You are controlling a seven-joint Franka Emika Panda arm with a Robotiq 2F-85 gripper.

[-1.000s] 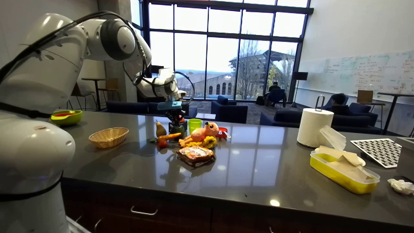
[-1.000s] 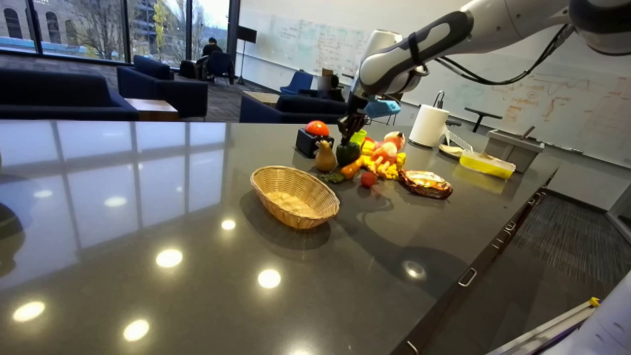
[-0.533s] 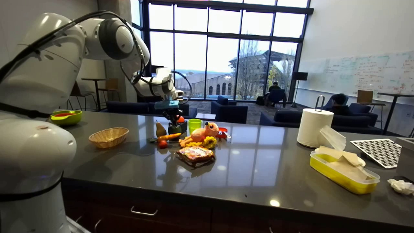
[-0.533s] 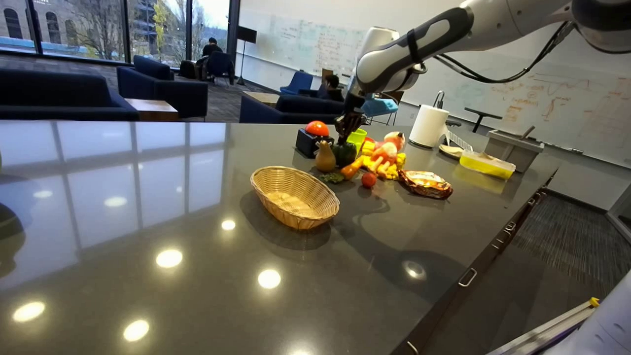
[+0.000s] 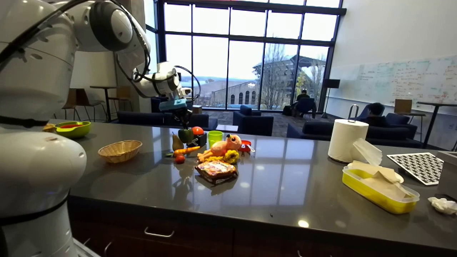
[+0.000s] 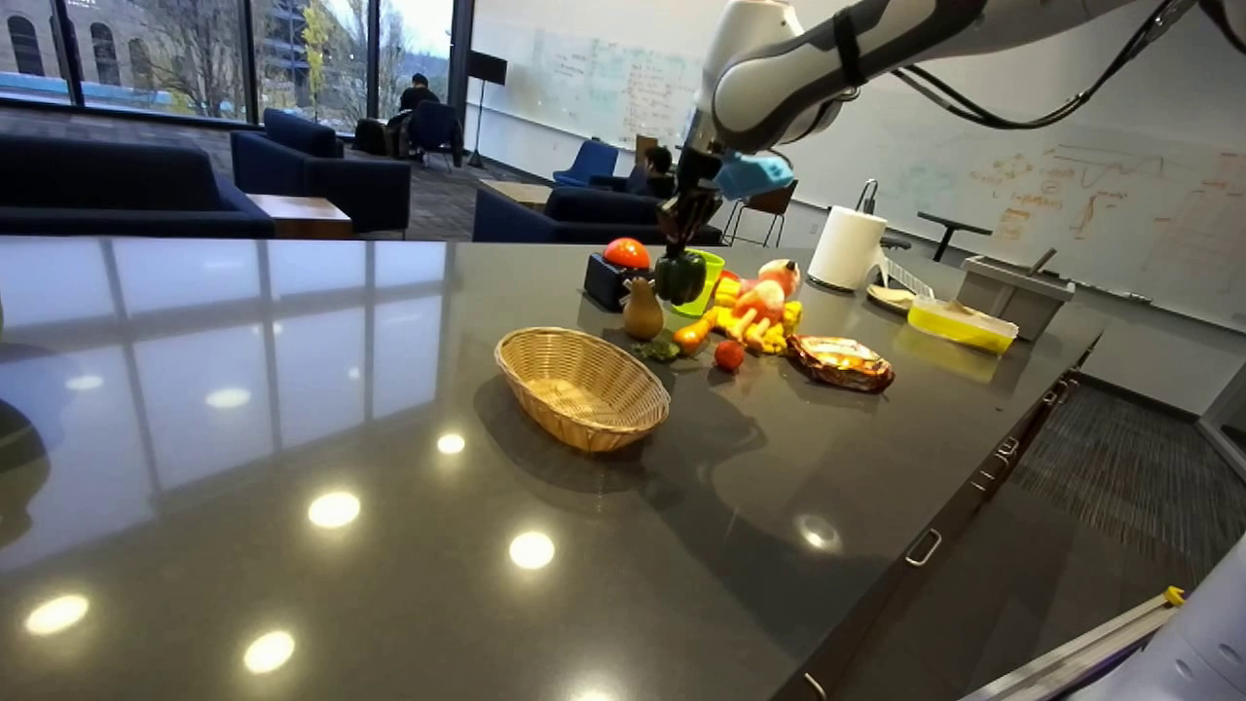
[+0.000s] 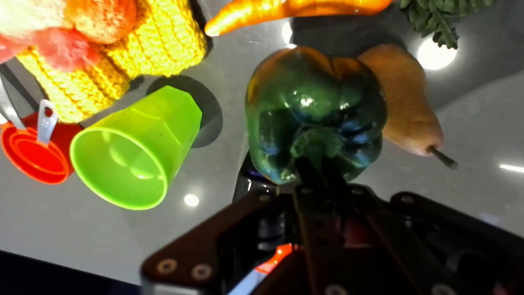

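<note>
My gripper [image 7: 317, 168] is shut on the stem of a shiny dark green bell pepper [image 7: 315, 98]. The pepper hangs below the fingertips, raised off the counter, as both exterior views show [image 5: 185, 136] [image 6: 679, 279]. In the wrist view a tan pear-shaped gourd [image 7: 403, 100] lies beside and below the pepper. An orange carrot [image 7: 294, 9] with green leaves lies past it. A lime green cup [image 7: 172, 119] and a black box with a red dome [image 6: 626, 255] are close by. The fingers hide part of the pepper's stem.
An oval wicker basket [image 6: 574, 394] stands on the dark counter. A tomato [image 6: 728, 355], a snack packet [image 5: 216, 170], a pink plush bird [image 5: 228, 143] on yellow knit and a red measuring cup [image 7: 37, 157] lie near. A paper towel roll [image 5: 344, 141] and yellow container [image 5: 378, 191] stand farther off.
My gripper has risen and the pepper has come up off the counter with it. In an exterior view both have also shifted left. The other objects look unmoved.
</note>
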